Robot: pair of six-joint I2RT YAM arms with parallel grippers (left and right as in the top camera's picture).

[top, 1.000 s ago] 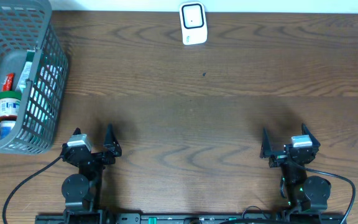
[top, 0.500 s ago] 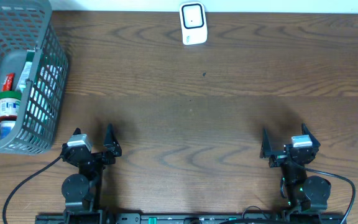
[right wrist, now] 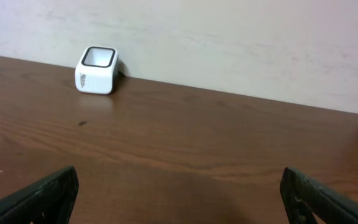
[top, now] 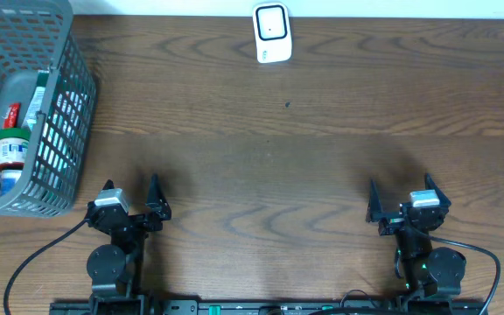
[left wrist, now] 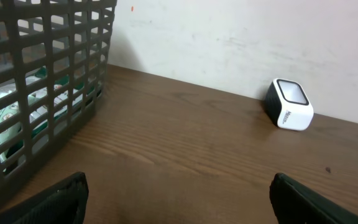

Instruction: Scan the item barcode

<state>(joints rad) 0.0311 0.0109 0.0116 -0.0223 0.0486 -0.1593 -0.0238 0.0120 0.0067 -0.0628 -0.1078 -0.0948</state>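
Left claw [top: 131,189] and right claw [top: 401,189] are sitting released; the jar [top: 11,149] in the basket [top: 62,131] is looking stiff, graspable around its lid.

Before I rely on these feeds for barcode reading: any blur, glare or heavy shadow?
Overhead: sharp, evenly lit, two faint shadow patches on the table. Left wrist: mesh basket close and slightly soft, barcode scanner crisp. Right wrist: no glare; own fingertips dark and blurred.

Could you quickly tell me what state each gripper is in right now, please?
Left gripper: open, fingers spread wide, holding nothing.
Right gripper: open, fingers spread wide, holding nothing.
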